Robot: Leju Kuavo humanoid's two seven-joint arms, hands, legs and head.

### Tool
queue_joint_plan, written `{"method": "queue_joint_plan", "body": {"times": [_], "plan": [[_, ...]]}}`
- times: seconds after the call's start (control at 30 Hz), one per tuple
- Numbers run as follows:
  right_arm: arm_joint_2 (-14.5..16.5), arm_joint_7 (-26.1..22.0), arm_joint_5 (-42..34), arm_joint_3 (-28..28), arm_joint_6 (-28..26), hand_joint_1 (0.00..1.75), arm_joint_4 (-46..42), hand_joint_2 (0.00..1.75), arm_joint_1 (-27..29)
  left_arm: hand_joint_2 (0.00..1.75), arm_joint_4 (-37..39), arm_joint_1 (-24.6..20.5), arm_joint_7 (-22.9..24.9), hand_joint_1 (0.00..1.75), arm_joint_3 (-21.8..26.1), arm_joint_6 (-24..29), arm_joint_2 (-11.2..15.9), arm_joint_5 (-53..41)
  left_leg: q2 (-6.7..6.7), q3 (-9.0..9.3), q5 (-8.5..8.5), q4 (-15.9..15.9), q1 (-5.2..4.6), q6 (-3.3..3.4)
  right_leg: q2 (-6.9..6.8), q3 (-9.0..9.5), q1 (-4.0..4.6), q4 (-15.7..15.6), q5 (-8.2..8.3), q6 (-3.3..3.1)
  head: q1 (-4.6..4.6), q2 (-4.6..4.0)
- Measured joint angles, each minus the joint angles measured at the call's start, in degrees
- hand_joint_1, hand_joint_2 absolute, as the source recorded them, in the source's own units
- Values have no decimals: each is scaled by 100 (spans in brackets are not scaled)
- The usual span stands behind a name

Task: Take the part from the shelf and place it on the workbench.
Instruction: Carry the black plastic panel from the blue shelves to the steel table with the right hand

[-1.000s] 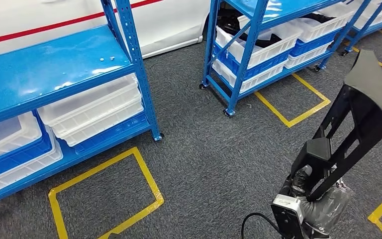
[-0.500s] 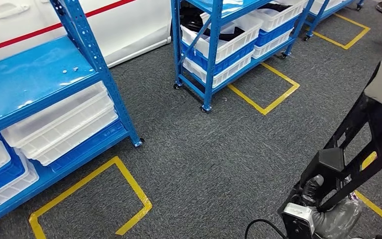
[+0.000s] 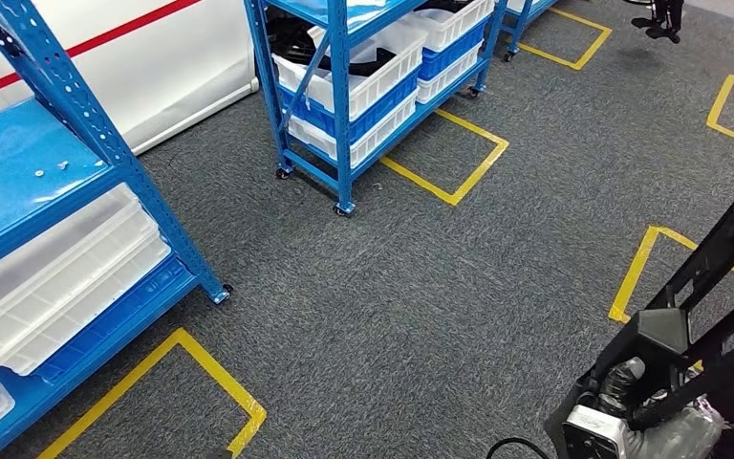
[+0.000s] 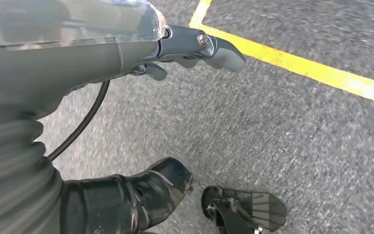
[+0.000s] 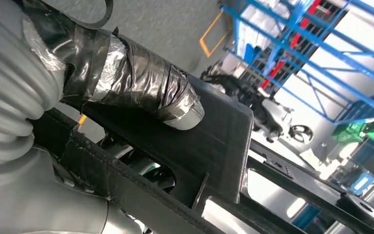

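Note:
The part (image 3: 719,273) is a long black plastic frame with open cut-outs, rising at the lower right of the head view. My right hand (image 3: 631,406) grips its lower end near the bottom edge. In the right wrist view the taped thumb (image 5: 148,92) presses on the black part (image 5: 219,146), which hides the other fingers. My left hand (image 4: 102,63) hangs over the grey carpet with its fingers (image 4: 199,46) held straight out, its thumb (image 4: 146,192) apart from them, and nothing in it.
A blue shelf (image 3: 76,124) with white bins (image 3: 57,277) stands at the left. A second blue shelf on castors (image 3: 339,105) holds white bins at the top centre. Yellow tape squares (image 3: 449,158) mark the grey carpet, and a white car with a red stripe (image 3: 153,57) lies behind.
The whole picture has shifted: the camera has turned right, so the shelves slid left. The black part stays in my right hand, now lower and further right in the picture.

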Motion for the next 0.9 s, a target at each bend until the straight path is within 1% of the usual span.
{"method": "queue_joint_plan", "body": {"times": [0.03,0.07,0.1,0.13,0.17,0.2,0.23,0.3,0.33,0.37,0.43,0.47,0.5,0.53,0.57,0.6,0.63,0.67,0.7,0.73,0.77,0.8,0.83,0.87,0.9], "plan": [[3,-9,0,-20,-1,175,-17,175,18,175,0,2,-6,0,1,-3,-1,11,72,14,19,-33,7,40,-139,-58,7,121,-82,27,6,0],[3,-13,0,-36,-2,175,-30,175,29,175,0,8,-15,0,3,-9,-1,22,151,26,31,-59,12,74,-316,-178,10,375,-234,54,11,0],[4,-14,-1,-46,-3,175,-37,175,37,175,0,16,-26,0,6,-15,-1,30,229,32,28,-65,0,93,-484,-351,8,730,-422,82,17,0],[4,-14,-1,-55,-3,175,-39,175,43,175,0,24,-34,0,9,-20,-1,36,311,32,20,-64,-7,106,-560,-545,-4,1120,-599,108,20,0],[4,-14,-1,-64,-3,175,-39,175,55,175,0,31,-40,0,13,-24,-1,39,393,34,11,-62,-11,107,-591,-700,-20,1429,-700,131,20,0],[4,-15,-7,-75,-3,175,-39,175,69,175,0,35,-42,0,15,-26,-1,41,469,40,0,-61,-13,103,-604,-760,-36,1547,-691,148,19,0],[5,-16,-19,-88,-3,175,-39,175,80,175,0,35,-42,0,16,-27,-1,42,540,54,-13,-60,-13,93,-627,-692,-50,1423,-568,157,20,0],[6,-21,-53,-114,-3,175,-41,175,92,175,0,31,-42,0,17,-28,-1,41,651,98,-47,-59,-13,62,-728,-325,-66,749,-194,156,20,0],[6,-22,-64,-123,-3,175,-43,175,94,175,0,29,-42,0,17,-29,-1,40,683,116,-59,-58,-13,50,-775,-168,-68,466,-60,151,19,0],[6,-23,-68,-128,-3,175,-45,175,94,175,0,29,-42,0,17,-29,-1,40,698,126,-66,-58,-12,42,-809,-82,-68,313,4,147,19,0],[6,-23,-68,-130,-3,175,-46,175,95,175,0,29,-42,0,17,-29,-1,40,703,131,-69,-58,-13,38,-835,-45,-67,251,26,144,19,0],[7,-23,-69,-133,-3,175,-48,175,93,175,0,29,-42,0,17,-29,-1,40,713,138,-74,-58,-15,30,-900,-7,-60,168,18,137,20,0],[7,-24,-69,-137,-3,175,-49,175,91,175,0,30,-42,0,18,-30,-1,40,724,146,-81,-57,-21,19,-985,35,-44,87,2,124,20,0],[10,-28,-74,-145,-3,175,-55,175,93,175,0,27,-43,0,21,-30,-1,39,771,163,-94,-60,-34,-12,-1013,55,-15,21,-12,81,19,0],[20,-38,-78,-157,-3,175,-70,175,104,175,0,21,-44,0,25,-28,0,35,765,174,-141,-33,-37,-61,-995,73,0,-51,-16,14,17,0],[30,-47,-82,-169,-4,175,-87,175,114,175,0,15,-48,0,29,-27,1,31,694,150,-234,65,-36,-106,-913,70,7,-71,-1,-62,15,0],[42,-57,-86,-179,-5,175,-105,175,122,175,0,11,-54,0,34,-26,1,26,598,68,-390,287,-31,-147,-795,62,7,-93,23,-134,13,0],[53,-63,-86,-184,-5,175,-118,175,130,175,0,15,-62,0,38,-25,2,22,455,-87,-592,638,-22,-167,-710,65,-4,-113,38,-180,11,0],[58,-65,-90,-186,-4,175,-121,175,130,175,0,23,-75,0,43,-28,2,22,364,-285,-782,1051,-21,-167,-645,61,1,-113,40,-199,10,0],[62,-68,-93,-187,-3,175,-122,175,133,175,0,32,-93,0,48,-37,2,26,329,-473,-912,1424,-23,-166,-573,60,11,-109,40,-206,10,0],[64,-72,-96,-189,-2,175,-122,175,137,175,0,40,-120,0,52,-49,2,31,318,-590,-931,1633,-25,-161,-494,62,20,-105,39,-209,9,0],[64,-81,-99,-191,-2,175,-122,175,140,175,0,45,-152,0,54,-64,2,38,311,-605,-823,1610,-26,-151,-411,68,26,-97,38,-209,9,0],[66,-94,-99,-193,-1,175,-124,175,144,175,0,48,-182,0,55,-79,2,44,295,-530,-638,1400,-26,-137,-331,77,28,-88,36,-206,9,0],[68,-107,-99,-194,-1,175,-127,175,148,175,0,49,-211,0,57,-92,2,49,219,-370,-391,1000,-24,-116,-249,87,28,-76,30,-198,9,0],[74,-119,-99,-196,1,175,-130,175,152,175,0,50,-231,0,63,-101,3,52,83,-208,-216,609,-21,-93,-177,87,35,-57,21,-182,10,0]]}}
